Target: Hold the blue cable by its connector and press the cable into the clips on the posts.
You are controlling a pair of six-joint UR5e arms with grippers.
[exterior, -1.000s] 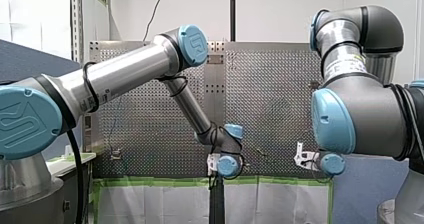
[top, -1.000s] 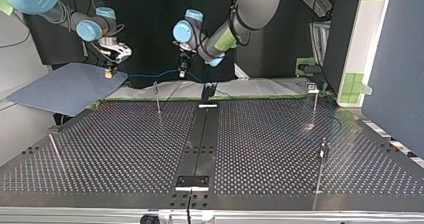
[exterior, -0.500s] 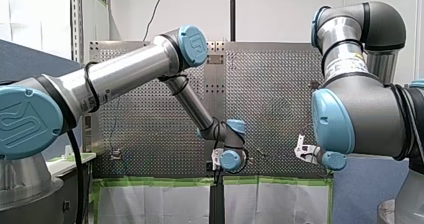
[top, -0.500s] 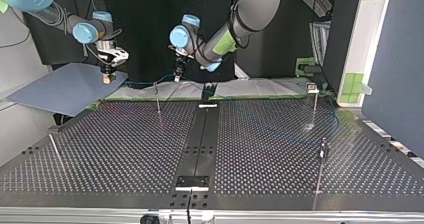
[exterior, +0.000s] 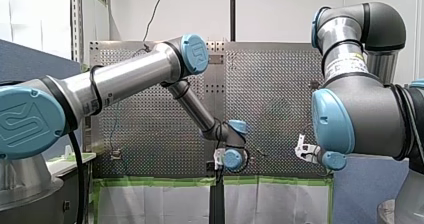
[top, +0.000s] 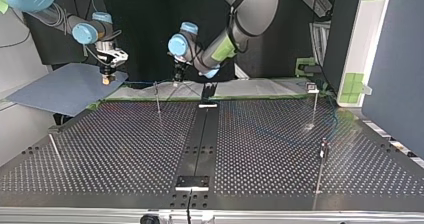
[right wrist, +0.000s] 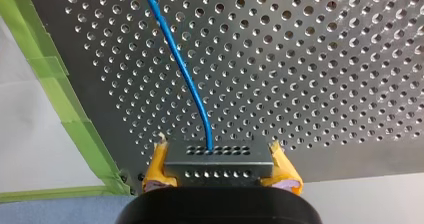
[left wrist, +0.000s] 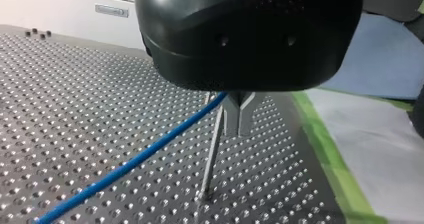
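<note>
Right wrist view: my right hand [right wrist: 218,166] is clamped on the connector [right wrist: 218,160], a grey block with rows of small holes. One yellow pad [right wrist: 156,168] presses against each end. The blue cable [right wrist: 186,76] leaves the middle of the connector and runs ahead of the hand across the perforated worktop [right wrist: 325,59]. A strip of green tape [right wrist: 52,69] edges the worktop beside the hand.

Left wrist view: my left hand [left wrist: 239,129] has a black housing and metal fingers [left wrist: 232,119], which are together at the tips. The cable rises from the worktop and enters the notch at the fingers' roots. It appears pinched there, though the housing hides part of the contact. A thin post [left wrist: 211,156] stands on the worktop just beside the fingers, and the cable crosses its upper end.

Top view: my right arm [top: 55,16] enters at the view's left. Its hand hangs above a blue-grey sheet [top: 60,89] at the worktop's far edge. My left arm [top: 240,14] comes in to the right of it. Its hand hangs near the far edge, just beside the far-left post. Two more posts stand at the view's right, one far [top: 315,104] and one nearer [top: 322,159].

Front view: my left arm stretches to the middle of the worktop, and my right arm is folded at the view's right.
</note>
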